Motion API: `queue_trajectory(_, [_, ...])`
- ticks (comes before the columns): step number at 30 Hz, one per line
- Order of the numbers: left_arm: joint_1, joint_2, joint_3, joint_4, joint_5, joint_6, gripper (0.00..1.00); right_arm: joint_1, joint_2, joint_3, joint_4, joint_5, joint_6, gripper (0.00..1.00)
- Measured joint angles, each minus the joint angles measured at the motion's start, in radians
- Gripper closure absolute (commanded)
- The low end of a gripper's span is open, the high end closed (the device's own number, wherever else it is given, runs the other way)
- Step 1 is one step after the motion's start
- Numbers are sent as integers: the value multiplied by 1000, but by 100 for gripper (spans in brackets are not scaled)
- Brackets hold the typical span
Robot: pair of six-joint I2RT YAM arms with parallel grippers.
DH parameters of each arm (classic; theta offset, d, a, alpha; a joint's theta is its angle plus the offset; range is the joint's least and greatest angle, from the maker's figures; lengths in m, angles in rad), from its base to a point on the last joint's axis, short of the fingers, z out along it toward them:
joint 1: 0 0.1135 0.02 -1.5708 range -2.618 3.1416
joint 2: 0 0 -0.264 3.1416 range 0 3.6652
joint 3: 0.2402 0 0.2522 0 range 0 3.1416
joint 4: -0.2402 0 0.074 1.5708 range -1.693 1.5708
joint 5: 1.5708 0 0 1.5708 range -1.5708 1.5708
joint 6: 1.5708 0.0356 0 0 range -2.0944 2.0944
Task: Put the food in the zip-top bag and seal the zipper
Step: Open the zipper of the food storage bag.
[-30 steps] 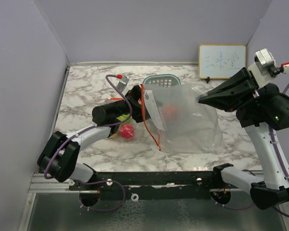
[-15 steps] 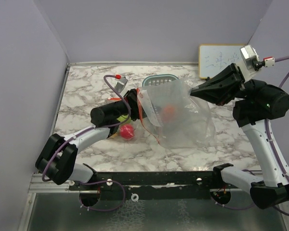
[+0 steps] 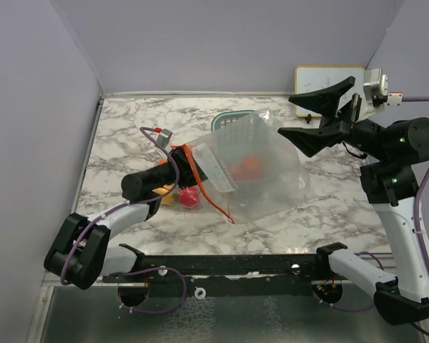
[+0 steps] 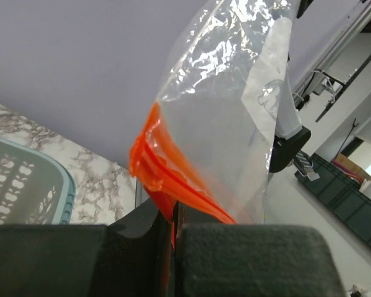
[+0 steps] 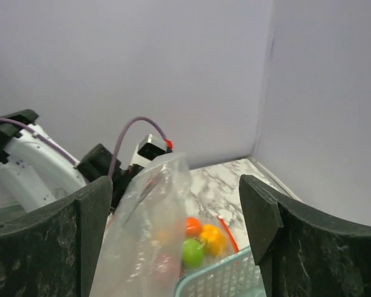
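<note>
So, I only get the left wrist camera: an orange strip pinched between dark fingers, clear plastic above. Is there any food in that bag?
Observer: No. From above, red-orange fruit shows through the empty zip-top bag, in the basket behind it.
Visitor: Is the other arm holding the bag too?
Observer: No. The right gripper stands wide open by the bag's far corner.
Visitor: Any food outside?
Observer: A red fruit lies on the table, outside the bag's mouth.
</note>
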Motion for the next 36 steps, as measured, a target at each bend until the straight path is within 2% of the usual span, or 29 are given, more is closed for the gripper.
queue_trajectory(4, [55,-30,-18,-12,-2,-16,100,0,-17,-4,-97,81,-111,11])
queue_trajectory(7, [104,-110,2,-161,0,9,100,0,-11,-4,-156,92,-167,14])
queue_trajectory(9, [148,-193,69,-427,-6,115,100,0,-4,-4,-175,89,-184,17])
queue_trajectory(11, [180,-269,226,-811,-62,300,100,0,8,-4,-188,85,-198,21])
queue_trajectory(12, [188,-296,342,-1029,-129,413,100,0,13,-4,-193,83,-202,23])
queue_trajectory(14, [193,-325,530,-1322,-252,583,100,0,25,-4,-197,81,-209,26])
queue_trajectory(16, [193,-341,689,-1560,-357,724,100,2,42,-4,-197,77,-209,28])
queue_trajectory(19, [193,-347,822,-1802,-482,864,100,39,83,-2,-198,82,-211,30])
queue_trajectory(22, [193,-344,846,-1977,-579,943,100,163,141,8,-229,159,-241,30])
queue_trajectory(27, [194,-259,773,-2148,-623,999,100,418,257,28,-270,364,-298,31])
queue_trajectory(32, [194,-187,726,-2239,-622,1014,100,592,397,54,-264,558,-334,32])
queue_trajectory(36, [194,-188,751,-2256,-615,1026,100,677,520,69,-248,710,-347,32])
